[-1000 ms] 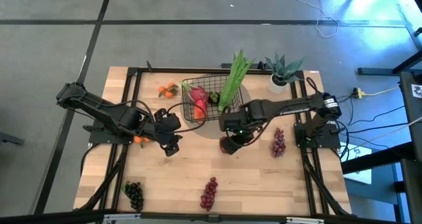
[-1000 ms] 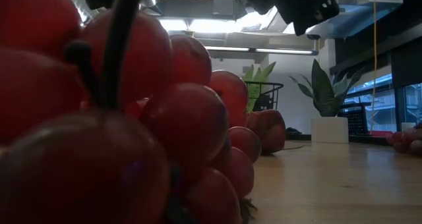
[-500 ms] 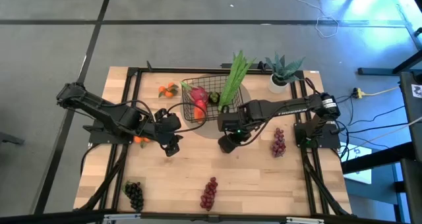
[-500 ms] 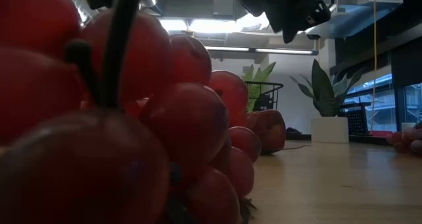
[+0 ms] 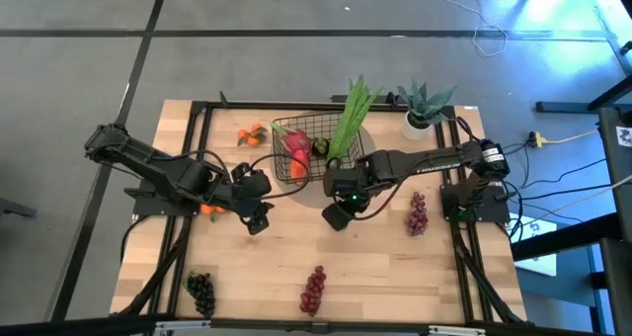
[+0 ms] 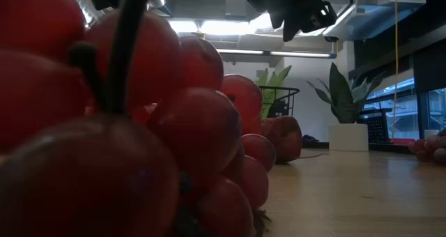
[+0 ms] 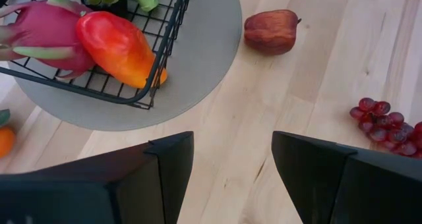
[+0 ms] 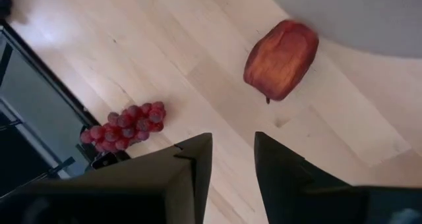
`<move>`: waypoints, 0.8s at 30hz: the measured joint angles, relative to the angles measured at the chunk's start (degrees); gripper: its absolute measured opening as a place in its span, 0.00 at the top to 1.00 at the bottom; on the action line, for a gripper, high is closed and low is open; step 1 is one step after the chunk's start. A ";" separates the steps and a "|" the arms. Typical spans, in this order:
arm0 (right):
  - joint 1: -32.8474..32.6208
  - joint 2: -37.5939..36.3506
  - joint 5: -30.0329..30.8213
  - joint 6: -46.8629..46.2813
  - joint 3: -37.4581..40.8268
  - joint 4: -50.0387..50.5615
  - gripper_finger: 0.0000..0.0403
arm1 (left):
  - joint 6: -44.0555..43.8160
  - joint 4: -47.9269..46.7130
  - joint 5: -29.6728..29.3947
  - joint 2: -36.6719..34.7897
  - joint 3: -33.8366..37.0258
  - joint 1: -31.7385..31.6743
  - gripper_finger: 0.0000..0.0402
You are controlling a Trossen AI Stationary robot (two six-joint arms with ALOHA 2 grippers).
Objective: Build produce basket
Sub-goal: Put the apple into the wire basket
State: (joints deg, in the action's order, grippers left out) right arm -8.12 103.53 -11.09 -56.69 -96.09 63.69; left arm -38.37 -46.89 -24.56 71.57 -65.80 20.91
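The right pincer (image 5: pixel 336 217), spread and empty, is hovering near the red apple (image 8: pixel 281 59); it should straddle it squarely before closing.

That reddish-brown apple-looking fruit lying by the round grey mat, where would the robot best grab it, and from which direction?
Across its rounded middle, coming straight down from above. The reddish-brown apple-shaped fruit lies on its side on the wooden table, just off the round grey mat, with clear space around it. The right end effector, fingers open, hangs above it. The stem end looks too small to grip.
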 joint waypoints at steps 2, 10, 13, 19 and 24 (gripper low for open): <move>0.00 0.00 1.59 -0.08 0.00 -0.15 0.74 | 0.00 0.00 0.00 0.00 0.00 0.00 0.52; -0.77 1.08 6.92 -4.21 0.00 -2.04 0.73 | 0.00 0.00 -0.01 0.00 0.00 0.01 0.52; -1.14 2.70 7.01 -4.59 0.00 -2.23 0.68 | 0.00 0.21 0.00 0.00 0.00 0.01 0.52; -1.01 6.36 7.35 -8.81 0.01 -2.41 0.45 | 0.00 0.35 0.00 0.00 0.00 0.00 0.52; -0.65 8.65 8.57 -8.95 0.02 -2.68 0.30 | 0.00 0.33 0.00 0.00 0.00 0.02 0.52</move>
State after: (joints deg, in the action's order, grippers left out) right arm -8.77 112.18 -2.52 -65.65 -96.07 61.01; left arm -38.37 -46.56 -24.56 71.57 -65.80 20.93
